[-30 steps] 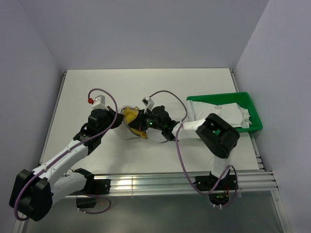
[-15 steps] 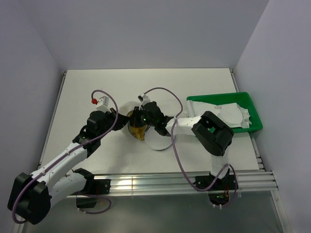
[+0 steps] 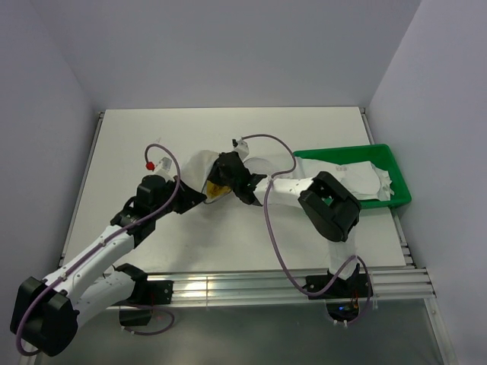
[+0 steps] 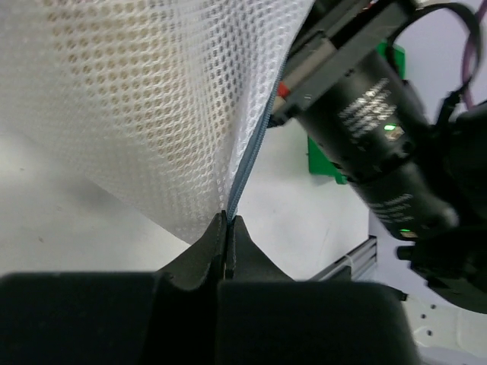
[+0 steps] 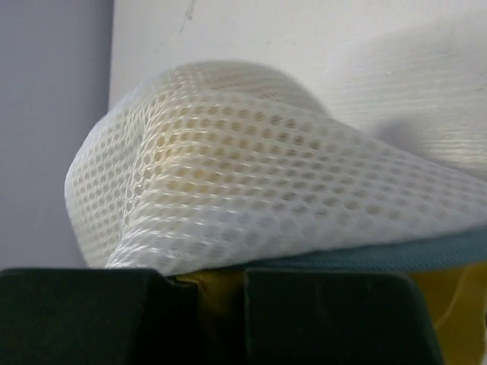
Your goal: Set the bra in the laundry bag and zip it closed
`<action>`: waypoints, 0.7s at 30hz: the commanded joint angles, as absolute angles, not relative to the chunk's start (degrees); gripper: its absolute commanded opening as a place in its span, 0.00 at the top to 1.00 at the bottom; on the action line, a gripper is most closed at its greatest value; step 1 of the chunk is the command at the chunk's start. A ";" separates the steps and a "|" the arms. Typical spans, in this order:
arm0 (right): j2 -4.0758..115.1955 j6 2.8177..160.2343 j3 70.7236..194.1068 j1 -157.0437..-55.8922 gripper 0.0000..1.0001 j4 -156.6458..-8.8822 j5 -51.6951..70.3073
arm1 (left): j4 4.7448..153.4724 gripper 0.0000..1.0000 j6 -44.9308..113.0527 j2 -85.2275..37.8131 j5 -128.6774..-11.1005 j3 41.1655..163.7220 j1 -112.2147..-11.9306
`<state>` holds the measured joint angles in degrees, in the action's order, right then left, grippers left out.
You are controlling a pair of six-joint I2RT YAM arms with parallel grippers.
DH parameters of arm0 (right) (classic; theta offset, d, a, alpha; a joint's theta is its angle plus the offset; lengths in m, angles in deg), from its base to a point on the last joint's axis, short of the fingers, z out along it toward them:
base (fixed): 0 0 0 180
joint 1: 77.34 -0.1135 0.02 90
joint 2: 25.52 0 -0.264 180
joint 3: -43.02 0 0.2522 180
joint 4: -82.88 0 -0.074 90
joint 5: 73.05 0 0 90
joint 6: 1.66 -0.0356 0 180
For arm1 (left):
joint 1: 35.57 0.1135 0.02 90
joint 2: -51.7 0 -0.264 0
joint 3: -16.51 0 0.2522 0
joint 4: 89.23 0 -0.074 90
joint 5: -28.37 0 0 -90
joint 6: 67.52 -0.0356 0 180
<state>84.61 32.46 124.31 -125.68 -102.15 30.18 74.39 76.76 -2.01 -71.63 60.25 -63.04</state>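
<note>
The laundry bag, white translucent mesh, is held up off the table at mid-table, and the yellow bra shows in its opening. My left gripper is shut on the bag's grey-blue zipper edge; its tips pinch the seam with the mesh above. My right gripper is at the bag's mouth. In the right wrist view the jaws stand close with yellow bra fabric between them, under the mesh wall. The zipper pull tab is not visible.
A green plastic tray with white cloth in it stands at the right edge of the table. The right arm's black wrist hangs close beside the bag. Grey walls enclose the table on three sides.
The right gripper has moved away from the bases with the bra. The bag has lifted and its mesh has folded up toward the far left. The left gripper has shifted slightly right.
</note>
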 commanded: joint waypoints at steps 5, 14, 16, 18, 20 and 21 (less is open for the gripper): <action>82.69 35.50 122.88 -125.24 0.50 -102.43 35.23 | 74.02 1.00 81.63 -2.70 -72.45 65.43 -62.91; 71.18 51.06 121.47 -124.80 0.05 -87.96 26.46 | 76.13 1.00 77.86 -4.20 -68.31 66.22 -58.17; 68.89 52.56 119.63 -124.36 0.02 -87.32 24.78 | 75.16 1.00 76.19 -4.20 -67.26 66.57 -57.99; 66.33 54.58 119.19 -123.66 0.01 -85.30 21.44 | 74.11 1.00 75.39 -4.11 -65.68 66.31 -57.55; 63.61 56.43 118.92 -123.48 0.00 -82.49 20.90 | 73.58 1.00 74.60 -3.24 -64.88 65.52 -56.93; 62.73 56.70 117.79 -122.27 0.00 -82.05 20.03 | 73.32 1.00 74.34 -2.80 -63.75 65.26 -56.84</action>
